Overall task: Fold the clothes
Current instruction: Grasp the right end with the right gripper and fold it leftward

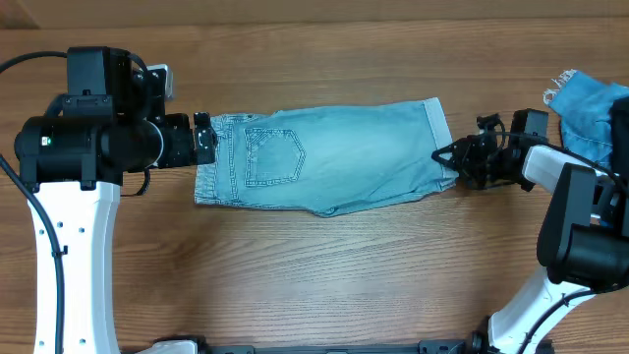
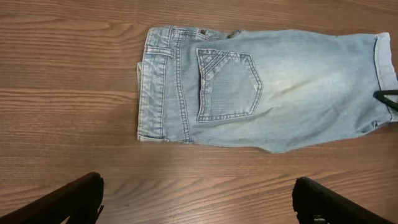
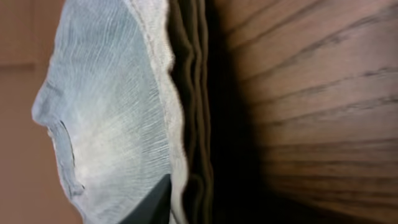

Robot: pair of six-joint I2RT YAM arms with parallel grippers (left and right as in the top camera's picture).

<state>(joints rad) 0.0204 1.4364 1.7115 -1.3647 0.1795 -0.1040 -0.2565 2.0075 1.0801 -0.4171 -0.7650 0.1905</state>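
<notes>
- Two arms are working over a wooden surface [image 1: 314, 285], one at each end of the jeans [image 1: 344, 157].
- Left arm [image 1: 88, 147] is reaching in from the left edge, its wrist pointing right toward the waistband.
- Left fingers [image 2: 74, 199] are spreading wide, released, gripping nothing.
- In the left wrist view they are sitting in the bottom corners, with bare wood between them. The jeans are lying ahead, clear of both tips.
- Right arm [image 1: 580, 226] is bending in from the right side, its wrist pointing left at the cuffed end.
- Right fingers [image 1: 450, 157] are drawn close together and pinching the cuff edge of the jeans.
- The right wrist view is showing stacked cloth layers right up against the lens, with one dark fingertip at the bottom.
- The jeans are lying flat mid-surface, folded into a short rectangle, pale washed blue. The waistband is at the left and the turned-up cuff at the right.
- The back pocket [image 2: 227, 84] is facing up, nearer the waistband end.
- In the overhead view, the waistband end is sitting just beside the left fingers.
- Second denim piece [image 1: 595, 108], medium blue with a frayed white edge, is lying at the far right of the surface. It is behind the right arm, apart from the jeans and partly hidden by the arm.
- Nothing is lying between either set of fingers and the jeans.
</notes>
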